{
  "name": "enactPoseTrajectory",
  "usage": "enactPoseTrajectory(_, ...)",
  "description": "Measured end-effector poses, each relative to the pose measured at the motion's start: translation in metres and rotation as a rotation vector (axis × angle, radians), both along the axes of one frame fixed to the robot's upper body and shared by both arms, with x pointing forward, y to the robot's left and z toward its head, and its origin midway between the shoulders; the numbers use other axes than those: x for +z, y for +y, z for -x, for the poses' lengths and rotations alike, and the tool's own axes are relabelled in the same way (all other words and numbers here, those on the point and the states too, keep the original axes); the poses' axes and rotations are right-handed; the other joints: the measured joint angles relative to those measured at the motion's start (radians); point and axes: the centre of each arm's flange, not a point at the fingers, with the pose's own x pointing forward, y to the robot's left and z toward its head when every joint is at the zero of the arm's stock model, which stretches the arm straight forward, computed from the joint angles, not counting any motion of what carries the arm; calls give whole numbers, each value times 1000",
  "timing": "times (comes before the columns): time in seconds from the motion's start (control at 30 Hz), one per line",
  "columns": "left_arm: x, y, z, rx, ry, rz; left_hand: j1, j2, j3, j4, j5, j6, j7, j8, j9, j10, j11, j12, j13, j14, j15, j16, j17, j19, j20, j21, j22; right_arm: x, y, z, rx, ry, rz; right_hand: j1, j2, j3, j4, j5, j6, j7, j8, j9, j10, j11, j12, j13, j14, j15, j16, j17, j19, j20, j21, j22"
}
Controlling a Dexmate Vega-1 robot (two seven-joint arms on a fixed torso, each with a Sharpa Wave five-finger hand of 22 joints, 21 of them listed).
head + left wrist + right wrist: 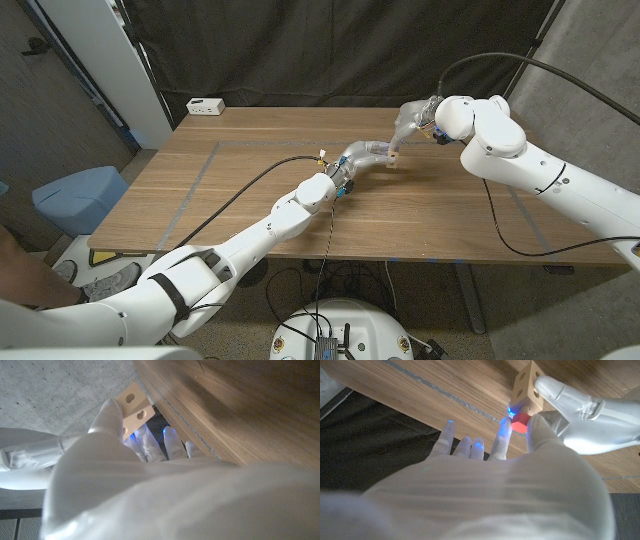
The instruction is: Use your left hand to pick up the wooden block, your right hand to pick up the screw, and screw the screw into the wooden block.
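While the left hand (372, 153) grips the pale wooden block with round holes (526, 386) above the brown wooden table (250, 190), the right hand (520, 435) pinches the red-headed screw (520, 422) between thumb and finger, its tip set against the block's face, just beside the left hand's fingers (560, 390).

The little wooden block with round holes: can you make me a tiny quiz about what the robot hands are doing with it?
1. True or false: the pale wooden block with round holes lies on the wooden table.
2. Which hand holds the red-headed screw? A) left hand B) right hand
3. Fill in: the screw's head is coloured ____.

Key: 1 false, the left hand holds it up. 2 B. 3 red.
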Motion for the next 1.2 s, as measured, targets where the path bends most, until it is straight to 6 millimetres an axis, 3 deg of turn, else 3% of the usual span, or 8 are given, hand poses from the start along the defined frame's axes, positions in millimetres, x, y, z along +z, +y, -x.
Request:
enactPoseTrajectory(0.33, 0, 0, 0, 0, 0, -1, 0, 0, 3, -3, 0, 0, 0, -3, 0, 0, 0, 0, 0, 0, 0, 0, 0, 0, 0, 0, 0, -1, 1, 0, -8, -10, 0, -28, 1, -4, 4, -1, 34, 6, 10, -4, 26, -5, 8, 0, 15, -9, 0, 0, 11, -3, 0, 0)
enactPoseTrajectory(0.77, 0, -1, 2, 0, 1, -3, 0, 0, 3, -3, 4, 0, 0, 0, 0, 0, 0, -4, 0, 0, 0, 0, 0, 0, 0, 0, 0, -4, 2, 0, -22, -25, 7, -80, 8, -26, 26, -14, 91, 6, 21, -4, 60, -3, 8, -5, 36, -25, 4, 5, 18, -7, 0, 0)
enactPoseTrajectory(1.2, -2, -2, 2, 2, 5, -6, 0, 0, 3, -3, 4, 0, 0, 1, 0, 0, 0, -4, 0, 0, 0, 0, 2, 0, 0, 0, 0, -7, 4, 0, -41, -41, 17, -137, 13, -45, 45, -14, 169, 5, 36, -11, 107, -24, 8, -5, 48, -38, 4, 5, 28, -17, 0, 0)
